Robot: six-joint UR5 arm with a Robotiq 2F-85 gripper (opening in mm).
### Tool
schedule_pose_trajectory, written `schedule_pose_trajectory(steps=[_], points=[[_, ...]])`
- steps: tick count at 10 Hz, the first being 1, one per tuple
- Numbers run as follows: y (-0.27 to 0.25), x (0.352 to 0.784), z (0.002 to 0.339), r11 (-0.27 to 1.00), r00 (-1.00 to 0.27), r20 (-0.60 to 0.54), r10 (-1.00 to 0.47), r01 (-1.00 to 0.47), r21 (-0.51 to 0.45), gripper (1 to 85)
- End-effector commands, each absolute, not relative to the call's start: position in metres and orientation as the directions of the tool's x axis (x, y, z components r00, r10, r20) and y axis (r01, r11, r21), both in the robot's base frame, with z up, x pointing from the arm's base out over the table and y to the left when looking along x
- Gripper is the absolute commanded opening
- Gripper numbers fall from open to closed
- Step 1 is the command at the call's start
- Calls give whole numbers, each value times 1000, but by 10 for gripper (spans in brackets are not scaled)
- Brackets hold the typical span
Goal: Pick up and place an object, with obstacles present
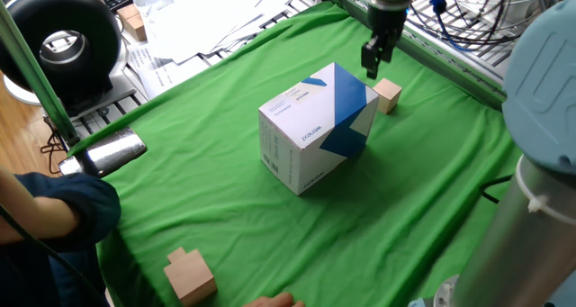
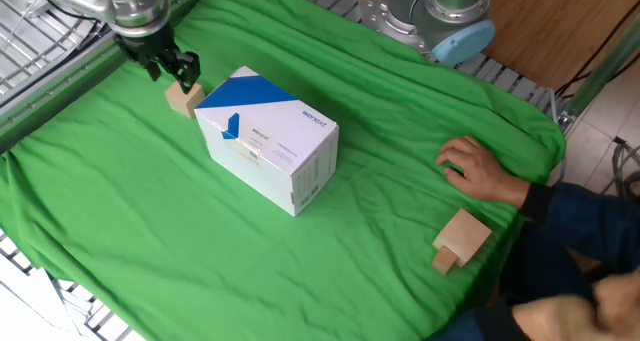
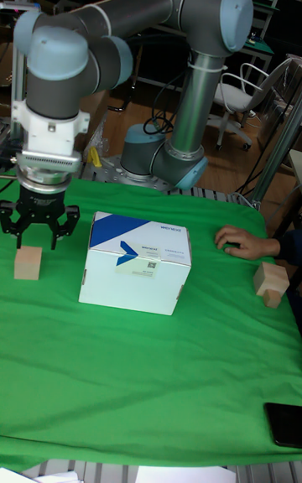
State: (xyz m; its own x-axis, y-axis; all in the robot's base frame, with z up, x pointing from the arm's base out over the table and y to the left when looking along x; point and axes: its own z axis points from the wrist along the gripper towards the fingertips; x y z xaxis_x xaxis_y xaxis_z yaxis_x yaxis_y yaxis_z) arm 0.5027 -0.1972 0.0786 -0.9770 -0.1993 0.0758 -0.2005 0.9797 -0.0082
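The object, a small light-tan wooden cube, rests on the green cloth just behind the far corner of the obstacle. That obstacle is a large white cardboard box with blue patches. My gripper hangs open just above the cube, its fingers spread and nothing between them. It does not touch the cube or the box.
A larger tan wooden block lies near the cloth's edge by a person's hand. A dark phone sits at the front right corner. Metal rails and cables border the cloth behind the gripper.
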Motion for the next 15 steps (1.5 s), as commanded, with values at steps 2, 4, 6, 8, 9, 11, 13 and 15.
schedule_pose_trajectory(steps=[2, 4, 6, 8, 9, 11, 13, 15], points=[[-208, 496, 50, 989, -988, 64, -142, -144, -16, 583], [-217, 500, 43, 989, -989, 47, -142, -144, -37, 583], [-213, 500, 36, 990, -990, 40, -135, -136, -23, 583], [-207, 498, 34, 991, -991, 42, -130, -130, 0, 587], [-205, 498, 33, 992, -991, 42, -129, -129, 9, 587], [-201, 501, 27, 990, -989, 31, -142, -141, 19, 573], [-205, 502, 26, 990, -990, 29, -141, -141, 3, 463], [-212, 503, 36, 988, -987, 36, -156, -156, -12, 403]])
